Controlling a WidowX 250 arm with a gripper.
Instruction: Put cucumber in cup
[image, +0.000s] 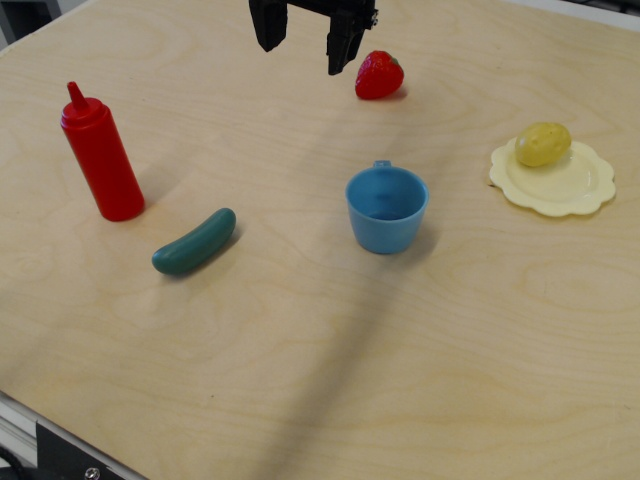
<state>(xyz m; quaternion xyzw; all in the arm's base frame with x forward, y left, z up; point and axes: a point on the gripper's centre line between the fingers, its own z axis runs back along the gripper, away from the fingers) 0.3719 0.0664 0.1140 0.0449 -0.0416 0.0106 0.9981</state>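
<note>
Overhead, the end effector (308, 40) is seen spread and empty, well apart from the cucumber (194, 242) lying on the tabletop (400, 340).

Bright, even light — soft shadows, sharp focus, perhaps slight glare.

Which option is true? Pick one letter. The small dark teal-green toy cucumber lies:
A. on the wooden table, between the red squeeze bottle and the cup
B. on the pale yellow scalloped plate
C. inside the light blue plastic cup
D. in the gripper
A: the cucumber lies flat on the table, with the red bottle on one side and the empty cup on the other.
</note>
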